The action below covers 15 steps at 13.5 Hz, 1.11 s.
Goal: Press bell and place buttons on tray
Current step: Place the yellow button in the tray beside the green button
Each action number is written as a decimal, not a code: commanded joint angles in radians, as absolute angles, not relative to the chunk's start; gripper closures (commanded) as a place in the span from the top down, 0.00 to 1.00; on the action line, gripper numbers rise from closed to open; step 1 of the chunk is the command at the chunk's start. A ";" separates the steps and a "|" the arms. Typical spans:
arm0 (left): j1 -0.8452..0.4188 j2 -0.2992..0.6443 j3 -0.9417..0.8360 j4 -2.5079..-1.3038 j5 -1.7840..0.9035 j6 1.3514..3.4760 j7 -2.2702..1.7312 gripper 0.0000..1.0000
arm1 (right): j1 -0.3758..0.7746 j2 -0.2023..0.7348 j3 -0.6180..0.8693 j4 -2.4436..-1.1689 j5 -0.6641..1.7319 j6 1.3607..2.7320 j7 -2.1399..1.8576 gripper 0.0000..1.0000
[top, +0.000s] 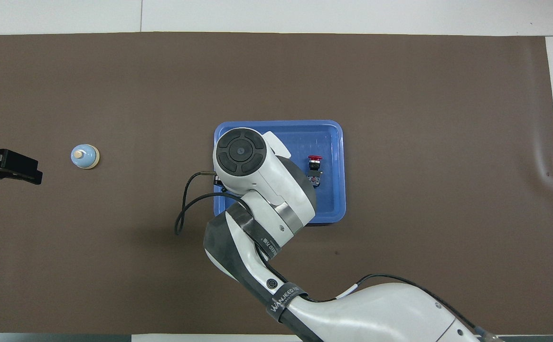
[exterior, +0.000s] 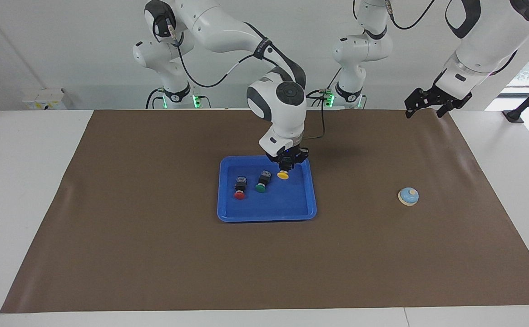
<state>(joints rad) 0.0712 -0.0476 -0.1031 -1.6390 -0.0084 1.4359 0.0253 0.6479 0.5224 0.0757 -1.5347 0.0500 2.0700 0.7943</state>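
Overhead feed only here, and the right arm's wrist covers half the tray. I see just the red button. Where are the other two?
Observer: The green button lies in the tray, beside the red button.
Operator: And yellow?
Observer: The right gripper holds the yellow button low over the tray, jaws closed on it.
Operator: Is the left gripper down at the bell?
Observer: No, the left gripper waits raised well above the table, clear of the bell.

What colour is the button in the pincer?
Yellow, clearest in the facing view.
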 commanded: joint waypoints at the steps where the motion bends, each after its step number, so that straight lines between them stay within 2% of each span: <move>1: 0.074 -0.063 -0.103 -1.655 0.000 1.447 0.017 1.00 | 0.634 0.511 0.071 -1.585 0.043 2.140 0.730 0.00; 4: 0.074 -0.063 -0.103 -1.654 0.000 1.447 0.017 1.00 | 0.634 0.494 0.072 -1.673 0.043 2.271 0.684 0.00; 9: 0.074 -0.063 -0.103 -1.655 0.000 1.447 0.017 1.00 | 0.641 0.492 0.072 -1.697 0.043 2.289 0.686 0.00; 10: 0.074 -0.063 -0.103 -1.655 0.000 1.447 0.017 1.00 | 0.643 0.491 0.072 -1.697 0.043 2.286 0.686 0.47; 11: 0.074 -0.063 -0.103 -1.654 0.000 1.447 0.017 1.00 | 0.644 0.491 0.072 -1.695 0.043 2.278 0.690 0.99; 15: 0.074 -0.063 -0.103 -1.655 0.000 1.447 0.017 1.00 | 0.646 0.467 0.071 -1.667 0.048 2.228 0.799 1.00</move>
